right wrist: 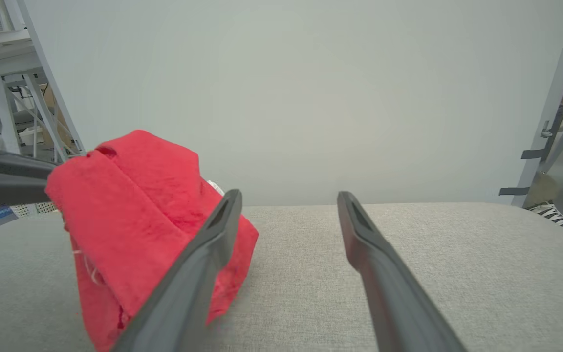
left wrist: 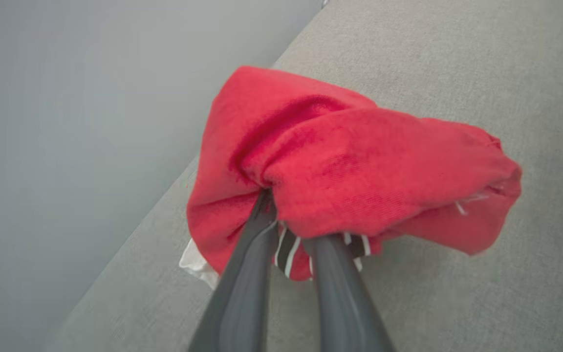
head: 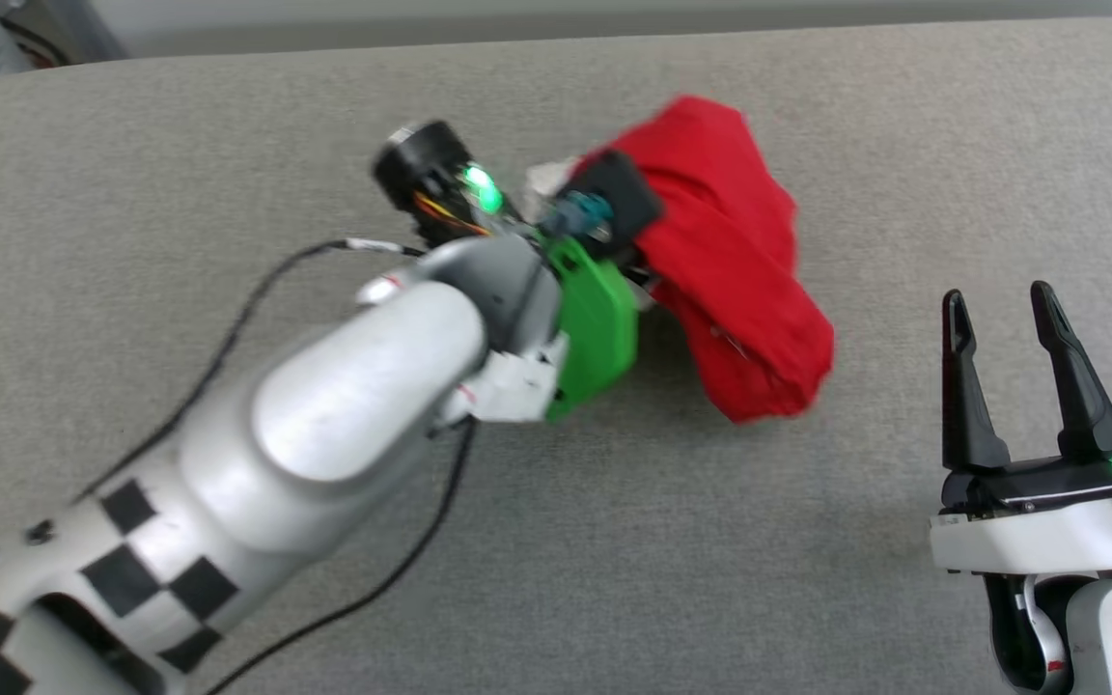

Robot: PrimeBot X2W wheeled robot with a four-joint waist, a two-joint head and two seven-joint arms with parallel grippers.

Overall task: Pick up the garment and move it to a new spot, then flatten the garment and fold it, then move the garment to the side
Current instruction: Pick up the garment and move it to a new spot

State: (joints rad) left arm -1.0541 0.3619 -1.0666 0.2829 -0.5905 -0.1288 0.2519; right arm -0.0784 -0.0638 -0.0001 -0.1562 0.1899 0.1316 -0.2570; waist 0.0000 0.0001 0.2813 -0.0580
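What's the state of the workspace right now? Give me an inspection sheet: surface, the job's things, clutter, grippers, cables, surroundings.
Surface: grey cloth-covered table, flat, no stains seen.
Job's things: red shirt, bunched up, not flattened or folded; striped trim and a white corner peek out underneath.
Clutter: nothing seen.
Grippers: left gripper shut on the shirt, tips buried in the cloth; right gripper open, holding nothing, apart from the shirt on its left side.
Cables: black cable loops loose off the left arm, above the table.
Surroundings: pale wall behind the table; metal frames off to one side.
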